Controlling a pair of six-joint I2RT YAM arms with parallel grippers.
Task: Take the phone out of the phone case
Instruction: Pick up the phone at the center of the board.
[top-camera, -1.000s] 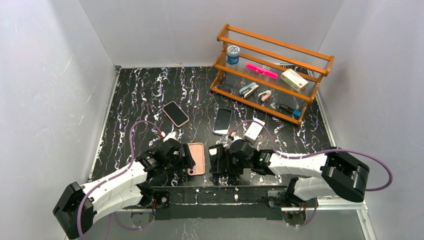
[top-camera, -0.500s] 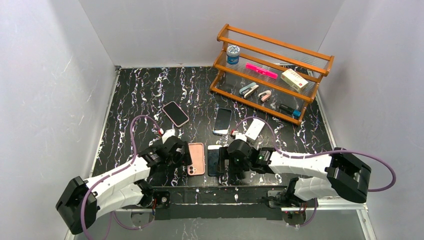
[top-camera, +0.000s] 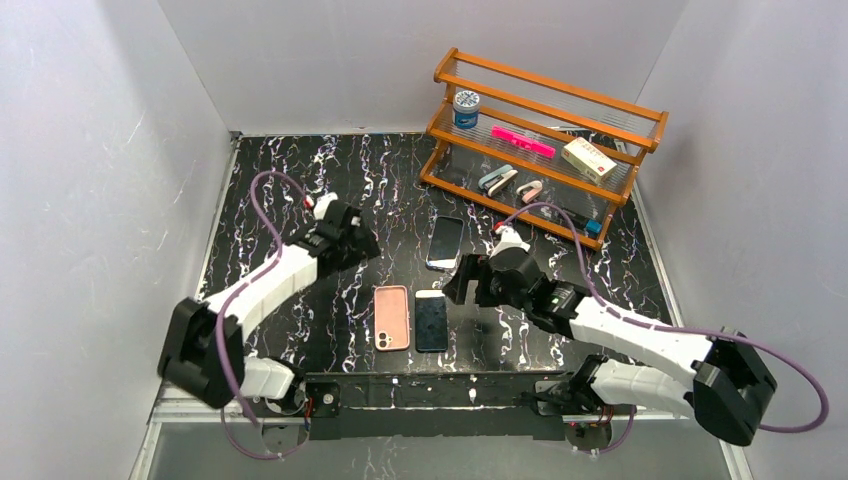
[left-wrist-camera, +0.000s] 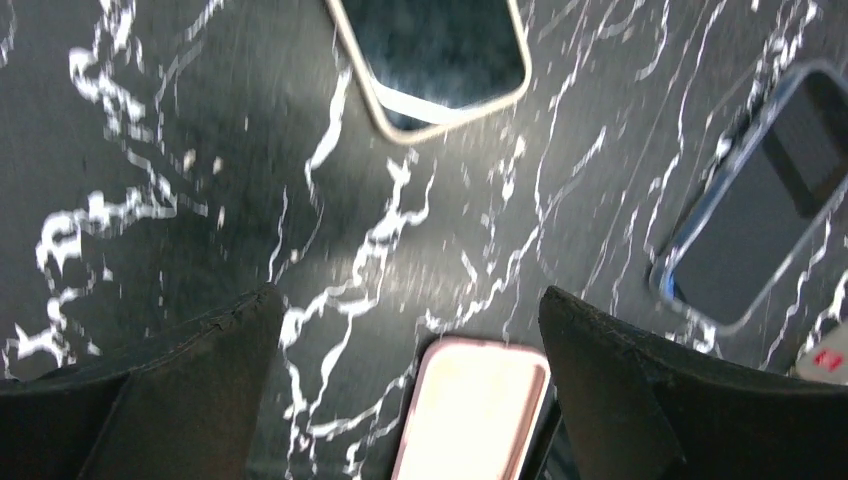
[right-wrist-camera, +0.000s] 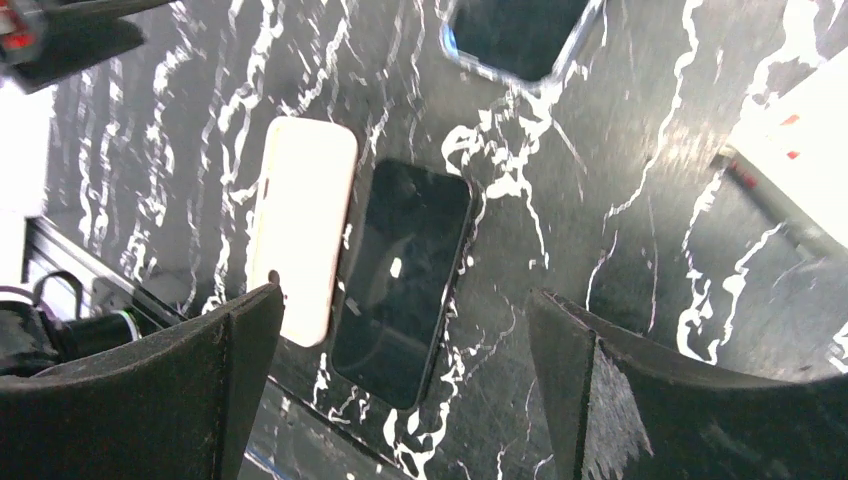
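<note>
A black, white-veined surface (top-camera: 270, 190) fills the scene, with a wooden rack (top-camera: 545, 108) standing at its far right. 2 white arms reach in from the near edge. The left tool (left-wrist-camera: 405, 300) hangs over the surface left of centre, its jaws spread wide with nothing between them. The right tool (right-wrist-camera: 405, 295), right of centre, is likewise spread wide and holds nothing. Close to the near edge, between the 2 arms, the pink phone case (top-camera: 392, 317) lies flat. The phone (top-camera: 432, 320) lies screen-up just beside it on the right, out of the case.
</note>
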